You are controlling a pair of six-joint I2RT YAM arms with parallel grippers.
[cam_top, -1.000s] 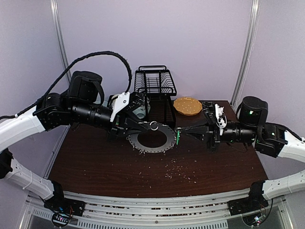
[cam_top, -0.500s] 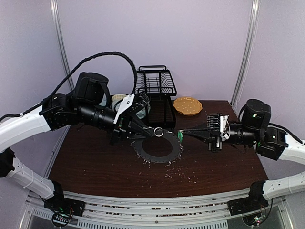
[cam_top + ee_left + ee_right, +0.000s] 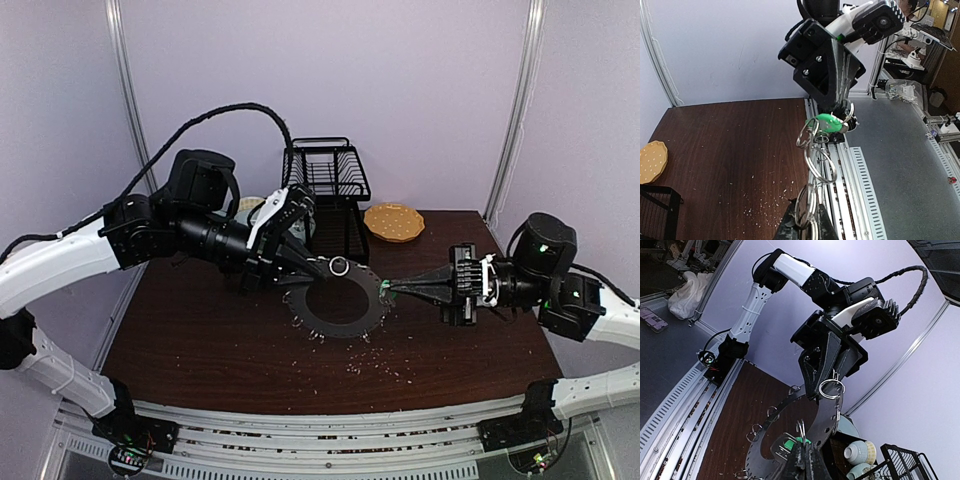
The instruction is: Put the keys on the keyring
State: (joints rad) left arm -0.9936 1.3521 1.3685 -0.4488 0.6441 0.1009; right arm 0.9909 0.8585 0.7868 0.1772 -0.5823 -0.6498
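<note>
Drifting rightward: keyring [image 3: 336, 325] and key [image 3: 384, 289] together.

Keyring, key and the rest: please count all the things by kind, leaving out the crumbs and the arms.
Keyring: 1
Green key: 1
Wire rack: 1
Tan round disc: 1
Bowls: at least 3
Total: at least 7

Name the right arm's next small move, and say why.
Probably ease the right gripper slightly forward to thread the key onto a wire loop. It is shut on the green key right at the rim of the keyring, which the left gripper holds; whether the key is hooked yet I cannot tell.
</note>
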